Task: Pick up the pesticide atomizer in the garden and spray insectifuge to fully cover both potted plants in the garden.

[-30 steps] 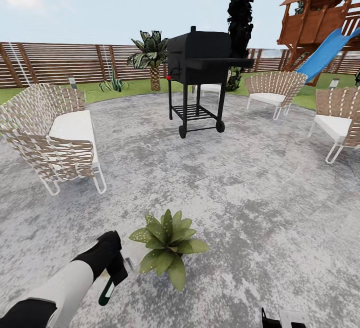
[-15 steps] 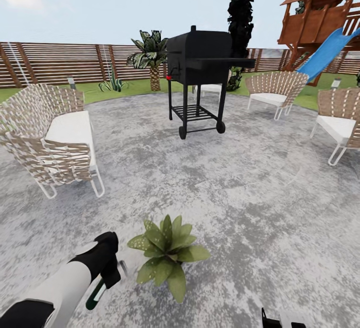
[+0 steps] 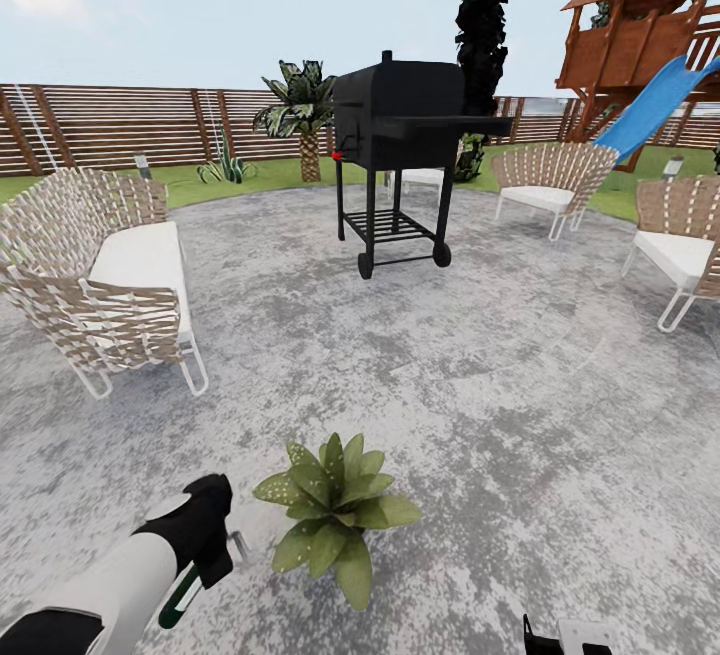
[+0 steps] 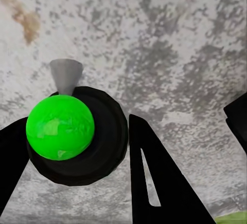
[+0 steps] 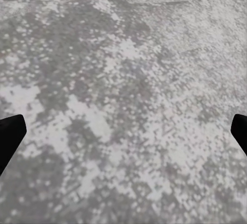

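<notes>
Low on the patio (image 3: 480, 405), the left gripper (image 3: 215, 560) clamps the atomizer (image 3: 180, 595) beside a plant (image 3: 335, 510). Right fingers (image 5: 10, 134) spread wide.

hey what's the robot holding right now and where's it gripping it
The left gripper holds the pesticide atomizer near its spray head; the right gripper holds nothing.

No words, numbers, brands or signs can be read anywhere — the pale strip on the pesticide atomizer (image 3: 180, 593) shows no legible print, and the grill (image 3: 400, 120) and the fence (image 3: 120, 125) carry no markings.
</notes>
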### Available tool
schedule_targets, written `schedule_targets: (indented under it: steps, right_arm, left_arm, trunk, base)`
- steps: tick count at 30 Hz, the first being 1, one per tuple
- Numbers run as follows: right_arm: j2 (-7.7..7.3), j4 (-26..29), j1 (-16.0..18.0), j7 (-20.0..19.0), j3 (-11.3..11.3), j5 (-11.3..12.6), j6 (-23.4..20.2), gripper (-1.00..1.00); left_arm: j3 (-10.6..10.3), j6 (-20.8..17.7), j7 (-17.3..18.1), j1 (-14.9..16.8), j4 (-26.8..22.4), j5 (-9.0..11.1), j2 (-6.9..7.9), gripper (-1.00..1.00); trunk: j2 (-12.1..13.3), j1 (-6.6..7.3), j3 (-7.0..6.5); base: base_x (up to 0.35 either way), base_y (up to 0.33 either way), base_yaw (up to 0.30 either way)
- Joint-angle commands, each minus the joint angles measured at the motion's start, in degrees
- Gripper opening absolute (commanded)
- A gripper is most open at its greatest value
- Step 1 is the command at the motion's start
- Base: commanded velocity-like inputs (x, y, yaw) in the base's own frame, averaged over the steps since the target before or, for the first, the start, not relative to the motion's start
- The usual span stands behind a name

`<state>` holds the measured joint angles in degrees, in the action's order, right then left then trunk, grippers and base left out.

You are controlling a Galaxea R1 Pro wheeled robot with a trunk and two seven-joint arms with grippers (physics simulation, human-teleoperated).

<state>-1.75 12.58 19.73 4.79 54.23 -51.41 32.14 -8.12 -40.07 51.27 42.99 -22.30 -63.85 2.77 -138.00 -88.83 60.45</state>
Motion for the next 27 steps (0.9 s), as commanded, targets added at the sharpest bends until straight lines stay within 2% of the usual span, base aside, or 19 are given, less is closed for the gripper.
schedule_targets:
  steps: [1,4,9,16,19,23,26,27]
  right_arm:
    - [-0.01,-0.1,0.05,0.39,0.26,-0.62,0.2,1.0]
    - [-0.01,-0.1,0.05,0.39,0.26,-0.62,0.2,1.0]
    - [-0.01,-0.1,0.05,0.39,0.26,-0.62,0.2,1.0]
    - [-0.01,-0.1,0.07,0.39,0.26,-0.56,0.2,1.0]
    - [-0.01,-0.1,0.06,0.39,0.26,-0.55,0.2,1.0]
    - [-0.01,-0.1,0.07,0.39,0.26,-0.54,0.2,1.0]
    - [-0.01,-0.1,0.05,0.39,0.26,-0.53,0.2,1.0]
    - [-0.01,-0.1,0.05,0.39,0.26,-0.53,0.2,1.0]
  left_arm:
    - [-0.2,-0.09,0.5,-0.09,-0.08,-0.32,0.12,-1.0]
    - [-0.11,-0.02,0.5,-0.17,-0.05,-0.31,0.43,-1.0]
    - [0.29,-0.02,0.49,-0.19,-0.12,-0.01,2.06,-1.0]
    - [0.46,0.08,0.32,-0.19,-0.37,0.43,2.16,-1.0]
    - [0.64,0.08,-1.01,-0.19,-0.16,0.48,2.52,-1.0]
    - [1.17,0.08,-2.31,-0.19,-0.41,0.56,3.71,-1.0]
    - [1.27,0.08,-2.53,-0.19,-0.8,0.73,3.28,-1.0]
    - [2.57,0.08,-4.12,-0.19,-1.14,1.21,1.79,-1.0]
  trunk:
    - [-0.02,0.01,0.05]
    - [-0.02,0.01,0.05]
    - [-0.02,0.01,0.05]
    - [-0.02,0.01,0.05]
    - [-0.02,0.01,0.05]
    - [-0.02,0.01,0.05]
    - [-0.02,0.01,0.05]
    - [-0.02,0.01,0.05]
  base:
    - [0.0,0.0,0.0]
    - [0.0,0.0,0.0]
    - [0.0,0.0,0.0]
    - [0.0,0.0,0.0]
    - [0.0,0.0,0.0]
    - [0.0,0.0,0.0]
    - [0.0,0.0,0.0]
    - [0.0,0.0,0.036]
